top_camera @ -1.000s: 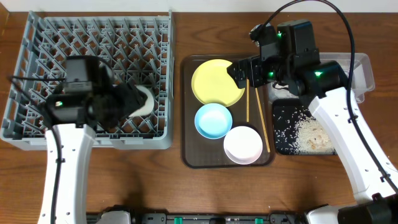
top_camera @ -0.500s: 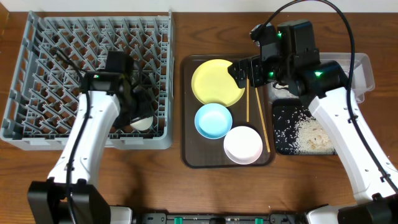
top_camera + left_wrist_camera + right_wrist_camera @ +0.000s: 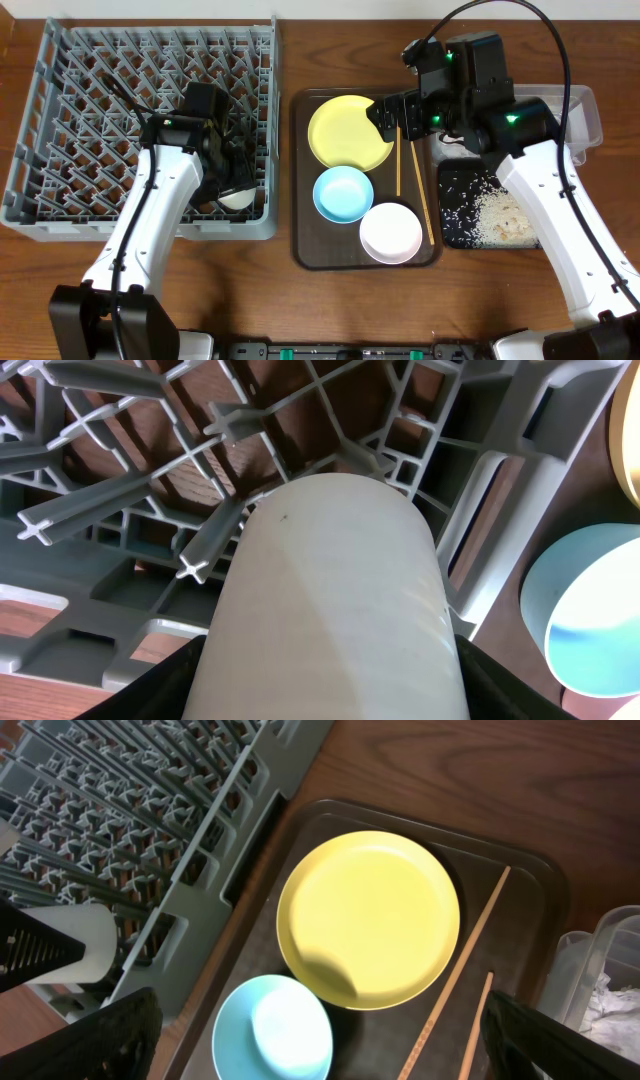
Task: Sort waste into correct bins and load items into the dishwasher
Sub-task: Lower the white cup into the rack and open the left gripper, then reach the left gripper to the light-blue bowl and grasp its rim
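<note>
My left gripper is shut on the small white cup and holds it among the pegs at the front right corner of the grey dish rack. The cup fills the left wrist view. My right gripper is open and empty, above the right edge of the yellow plate. The light blue bowl, the white bowl and two chopsticks lie on the brown tray. Rice lies in the black tray. White tissue lies in the clear container.
The rack takes up the table's left side and the brown tray its middle. The black tray and the clear container stand against the brown tray's right side. Bare wooden table runs along the front.
My left arm has swung over the rack, and the cup has moved from the rack's middle right toward its front right corner. The right arm has not moved.
</note>
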Controlling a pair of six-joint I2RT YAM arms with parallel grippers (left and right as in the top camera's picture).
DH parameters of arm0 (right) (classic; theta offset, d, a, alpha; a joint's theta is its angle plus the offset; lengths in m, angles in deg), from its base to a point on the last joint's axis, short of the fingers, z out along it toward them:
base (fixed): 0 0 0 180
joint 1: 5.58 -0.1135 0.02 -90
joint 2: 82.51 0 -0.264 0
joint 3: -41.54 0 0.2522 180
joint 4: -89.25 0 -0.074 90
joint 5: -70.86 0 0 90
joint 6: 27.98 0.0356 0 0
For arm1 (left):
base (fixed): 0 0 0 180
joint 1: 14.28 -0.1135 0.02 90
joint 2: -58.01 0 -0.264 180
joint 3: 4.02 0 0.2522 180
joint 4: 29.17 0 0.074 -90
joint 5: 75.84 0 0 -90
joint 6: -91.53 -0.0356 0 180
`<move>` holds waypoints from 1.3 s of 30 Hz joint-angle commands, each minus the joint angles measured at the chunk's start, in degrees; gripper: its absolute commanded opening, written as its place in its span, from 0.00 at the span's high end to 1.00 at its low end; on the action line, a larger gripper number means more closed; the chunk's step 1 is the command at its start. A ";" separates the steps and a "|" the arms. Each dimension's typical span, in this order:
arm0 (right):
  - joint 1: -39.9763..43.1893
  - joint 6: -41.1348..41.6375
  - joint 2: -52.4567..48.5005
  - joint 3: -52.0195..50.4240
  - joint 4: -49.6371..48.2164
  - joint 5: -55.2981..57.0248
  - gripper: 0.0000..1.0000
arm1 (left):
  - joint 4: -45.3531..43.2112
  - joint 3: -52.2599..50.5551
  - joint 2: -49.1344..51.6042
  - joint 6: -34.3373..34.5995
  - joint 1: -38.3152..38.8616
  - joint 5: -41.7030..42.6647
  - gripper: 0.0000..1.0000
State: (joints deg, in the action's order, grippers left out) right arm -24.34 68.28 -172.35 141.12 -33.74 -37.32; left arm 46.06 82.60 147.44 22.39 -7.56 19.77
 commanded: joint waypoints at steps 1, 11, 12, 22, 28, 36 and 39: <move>-0.07 -0.55 0.15 0.33 0.13 -0.09 0.01 | -0.07 -0.61 0.98 -2.27 0.02 -0.35 0.68; -0.04 -0.55 0.15 0.33 1.42 -0.07 0.01 | -0.28 -1.03 5.44 -2.43 0.00 -0.28 0.29; -0.04 -0.55 0.15 0.33 1.44 -0.07 0.01 | -0.28 -1.03 5.53 -2.43 0.00 -0.31 0.27; -0.07 -0.55 0.15 0.33 1.79 -0.09 0.01 | 2.60 6.47 5.18 -3.30 0.00 -0.22 0.22; -0.07 -0.55 0.15 0.33 2.25 -0.09 0.01 | 4.74 10.05 5.18 -3.26 0.00 0.11 0.30; -0.04 -0.57 0.15 0.33 2.19 -0.04 0.01 | 5.16 11.26 4.94 -6.71 0.39 10.10 0.31; -0.04 -0.57 0.15 0.33 1.97 -0.04 0.01 | 4.81 12.28 3.82 -7.37 1.92 11.98 0.31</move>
State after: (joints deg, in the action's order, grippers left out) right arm -24.34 68.30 -172.35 141.12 -31.60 -37.34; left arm 50.83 92.33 152.51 17.63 -7.25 26.85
